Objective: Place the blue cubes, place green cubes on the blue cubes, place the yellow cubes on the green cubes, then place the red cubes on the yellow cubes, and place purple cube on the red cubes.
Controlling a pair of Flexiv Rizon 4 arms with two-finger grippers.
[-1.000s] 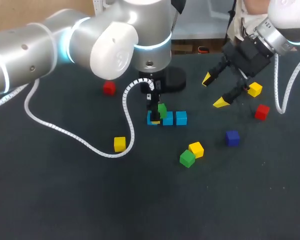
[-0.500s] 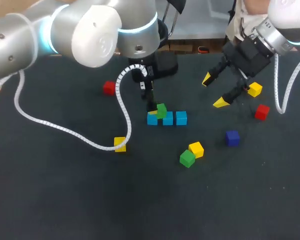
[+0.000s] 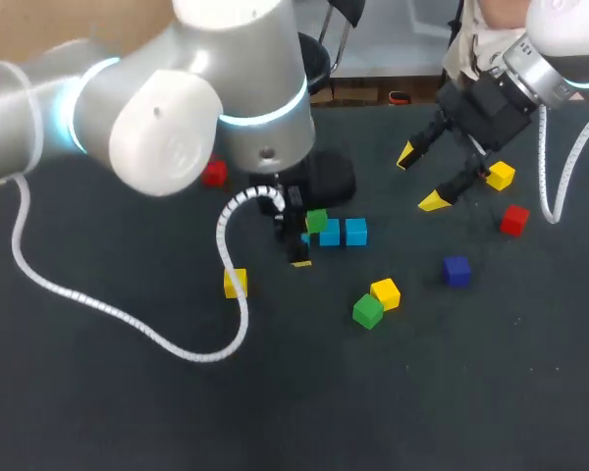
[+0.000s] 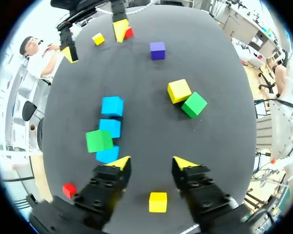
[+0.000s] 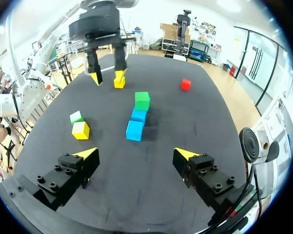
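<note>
Under the green cube [image 4: 99, 140], two blue cubes [image 4: 110, 127] (of three) lie part-hidden

Left gripper [image 4: 149, 163] and right gripper [image 5: 136, 153] both hover (the right's fingers [image 4: 118, 163] spread wide apart, the left's about half open).

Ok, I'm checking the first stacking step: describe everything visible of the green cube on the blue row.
The green cube is a plain, matte block with no markings visible. It rests on the row of blue cubes, over the two nearest the left gripper, twisted out of line with them and overhanging one side. Only blue cubes touch it; the half-open left gripper stands clear of it.
</note>
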